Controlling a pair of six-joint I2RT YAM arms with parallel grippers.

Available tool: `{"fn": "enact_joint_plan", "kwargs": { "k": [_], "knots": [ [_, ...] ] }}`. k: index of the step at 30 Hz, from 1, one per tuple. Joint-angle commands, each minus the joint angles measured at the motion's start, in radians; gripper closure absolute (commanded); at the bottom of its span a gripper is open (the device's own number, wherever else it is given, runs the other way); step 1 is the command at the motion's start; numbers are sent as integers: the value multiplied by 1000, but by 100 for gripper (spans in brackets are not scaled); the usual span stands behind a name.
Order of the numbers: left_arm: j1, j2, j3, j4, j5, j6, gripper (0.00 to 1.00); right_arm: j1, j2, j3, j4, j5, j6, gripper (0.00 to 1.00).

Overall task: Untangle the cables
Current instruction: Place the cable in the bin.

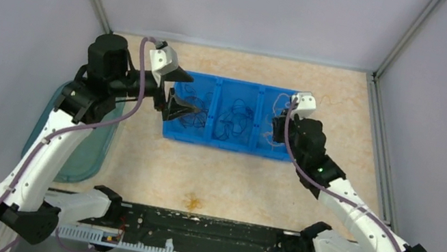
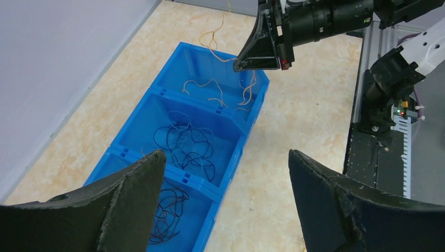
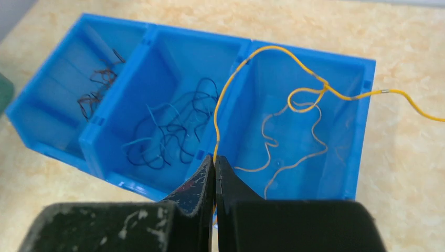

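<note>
A blue bin (image 1: 224, 145) with three boxes in a row sits on the table (image 1: 198, 177). The cables lie in the bin.

The left box has a small bunch of dark cables (image 3: 97, 86). The middle box has black and blue cables (image 3: 168, 131) in curly loops, all mixed up. The right box has a few thin orange cables (image 3: 273, 142) on its floor.

The right gripper (image 3: 214, 163) is pinched tight on one yellow cable (image 3: 231, 84). This cable goes up from the fingers, bends over the right box, makes a loop, and runs out past the right wall of the bin.

The left gripper (image 2: 226, 155) hangs above the left end of the bin. Its two fingers (image 2: 131, 205) are wide apart and nothing is between them.

A green see-through tray (image 1: 88, 151) lies on the left side of the table, partly under the left arm.
</note>
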Motion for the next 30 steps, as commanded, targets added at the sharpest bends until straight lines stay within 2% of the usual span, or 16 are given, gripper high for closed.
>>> {"fn": "enact_joint_plan", "kwargs": {
  "k": [1, 13, 20, 30],
  "knots": [
    [-6, -28, 30, -24, -18, 19, 8, -34, 34, 121, -102, -34, 11, 100],
    [-6, -74, 13, 16, -12, 2, 5, -73, 277, 326, -319, -156, -43, 100],
    [-7, -96, -6, 19, -22, 24, 4, -74, 244, 341, -249, -298, 6, 100],
    [-7, -109, -23, 38, -16, 24, 0, -103, 222, 313, -326, -349, 118, 100]
  ]
}}
